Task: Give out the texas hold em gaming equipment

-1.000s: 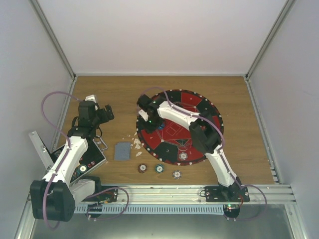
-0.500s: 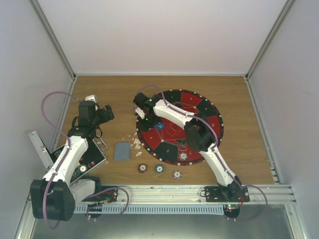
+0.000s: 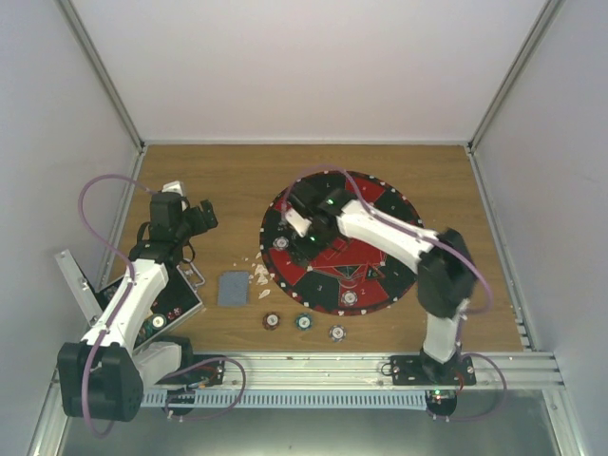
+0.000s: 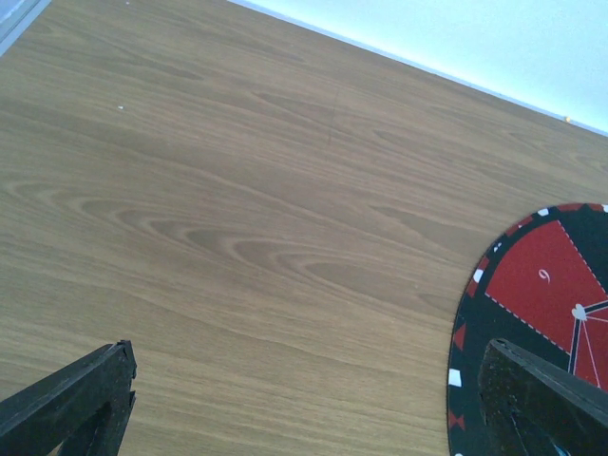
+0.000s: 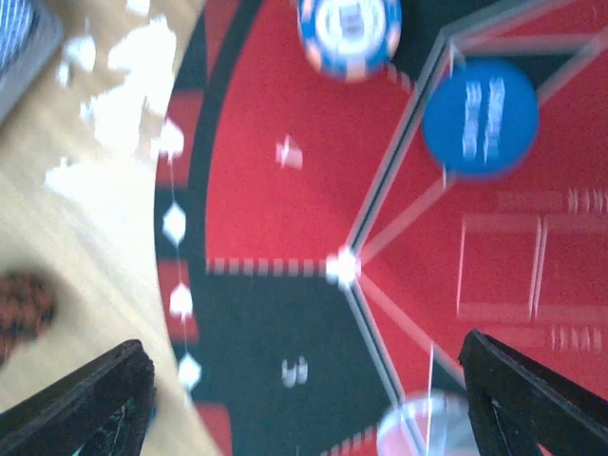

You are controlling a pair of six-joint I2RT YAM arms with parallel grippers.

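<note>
Two grippers, both empty.

Left gripper (image 4: 306,366): fingers spread wide with nothing between them. It hovers over the bare wooden table (image 4: 237,190), left of the round mat (image 4: 541,275).

Right gripper (image 5: 302,356): fingers wide apart and holding nothing, above the left part of the mat.

On the mat below the right gripper:
- One plain blue disc (image 5: 480,116).
- One blue-rimmed chip (image 5: 349,28), just beside the disc and near the mat's left edge.
- One grey chip (image 5: 427,427), close to the mat's near rim.

On the table, in a row just near of the mat:
- One red chip (image 3: 272,321).
- One teal chip (image 3: 303,321).
- One pale chip (image 3: 336,332).

Elsewhere:
- One deck of cards (image 3: 231,288), left of the mat, with white scraps (image 3: 258,275) beside it.
- One black case (image 3: 179,302), at the near left, partly under the left arm.
</note>
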